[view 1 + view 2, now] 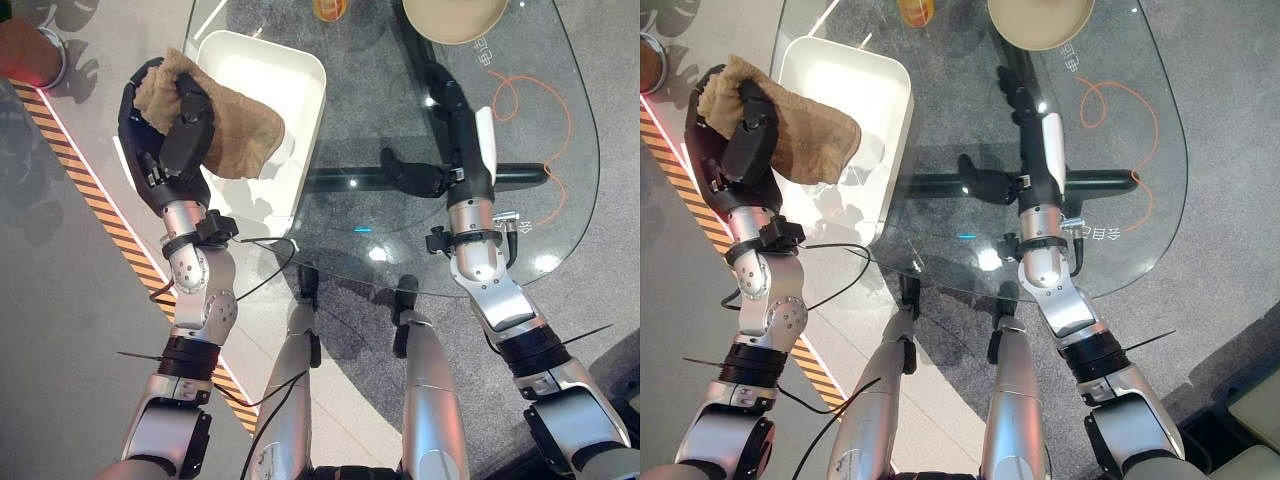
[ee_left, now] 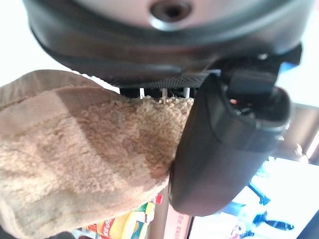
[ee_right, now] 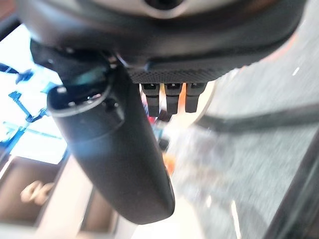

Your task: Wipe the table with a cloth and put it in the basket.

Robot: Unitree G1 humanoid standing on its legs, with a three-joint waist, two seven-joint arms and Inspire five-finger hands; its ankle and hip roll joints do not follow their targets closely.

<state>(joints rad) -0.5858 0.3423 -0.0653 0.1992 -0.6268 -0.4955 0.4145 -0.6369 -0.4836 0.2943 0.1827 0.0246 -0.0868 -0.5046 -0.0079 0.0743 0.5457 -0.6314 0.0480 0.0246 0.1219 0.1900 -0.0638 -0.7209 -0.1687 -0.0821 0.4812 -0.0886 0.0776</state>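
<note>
Floor: a grey carpeted floor is lying under everything, with an orange-and-black striped strip running diagonally along the left side.
Table: a clear, rounded glass tabletop on a dark frame is spreading across the middle and right of the head views.
Left hand: the dark left hand is hanging raised at the left, beside the table's left edge, with its thumb and fingers curling round the cloth.
Cloth: a tan, fluffy terry cloth is being gripped in that hand; its free end is drooping to the right over the basket's near-left rim, and the left wrist view is showing the pile pressed under the thumb.
Basket: a white rectangular plastic basket is sitting at the table's left edge, its inside showing bare white.
Orange item: a small orange object is standing at the far edge, too cut off to tell what it is.
Bowl: a round beige bowl is sitting on the glass at the far side.
Right hand: the dark right hand is lying stretched out over the glass, fingers straight and holding nothing, pointing toward the bowl.
Marking: a thin orange loop is showing on the glass to the right of that hand.
</note>
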